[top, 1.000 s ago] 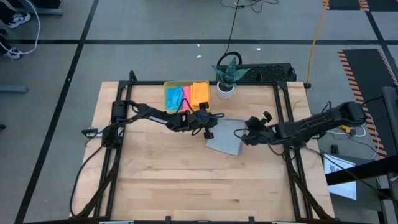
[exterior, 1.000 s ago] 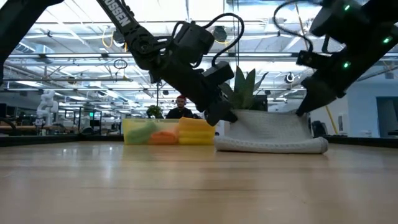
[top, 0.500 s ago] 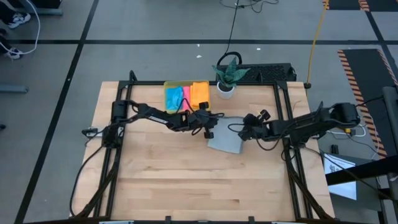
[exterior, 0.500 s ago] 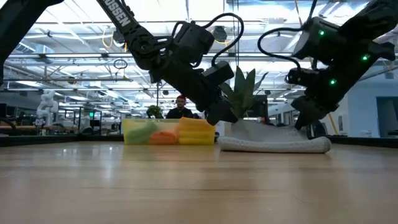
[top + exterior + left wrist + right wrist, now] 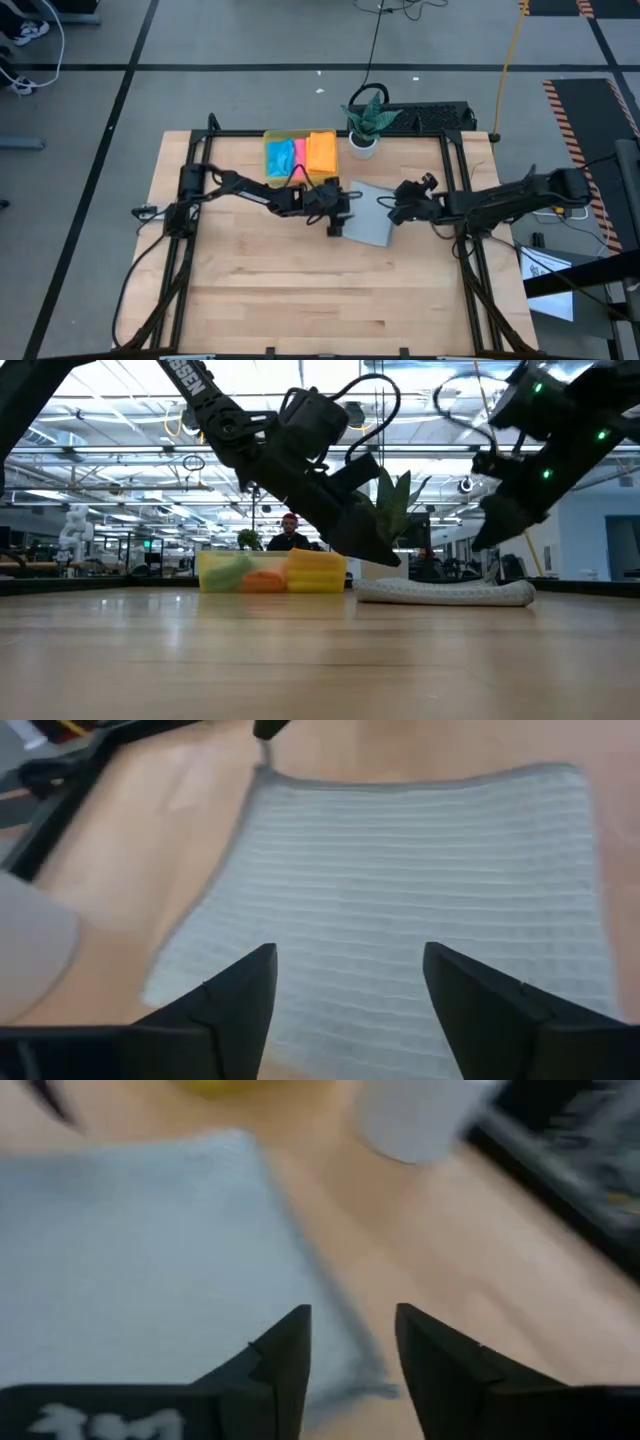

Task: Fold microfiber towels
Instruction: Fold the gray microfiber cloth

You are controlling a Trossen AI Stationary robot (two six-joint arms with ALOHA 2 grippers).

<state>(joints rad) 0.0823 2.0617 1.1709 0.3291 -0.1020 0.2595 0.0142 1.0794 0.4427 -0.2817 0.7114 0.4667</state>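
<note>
1. The wooden table (image 5: 280,290) fills the centre of the high view, a black frame running along its edges.
2. The left gripper (image 5: 337,208) sits just left of centre, at the left edge of the light grey towel (image 5: 366,216); in the left wrist view its fingers (image 5: 235,1002) stand wide apart, with nothing between them but the towel beneath.
3. The right gripper (image 5: 396,208) is at the towel's right edge, right of centre; its fingers (image 5: 285,1358) stand parted and hold nothing.
4. The grey towel lies flat, folded, at the middle of the frame.
5. The yellow tray (image 5: 270,138), at upper centre, holds the blue, pink and orange towels (image 5: 320,152).
6. A potted plant (image 5: 364,123) stands just right of the tray.
</note>
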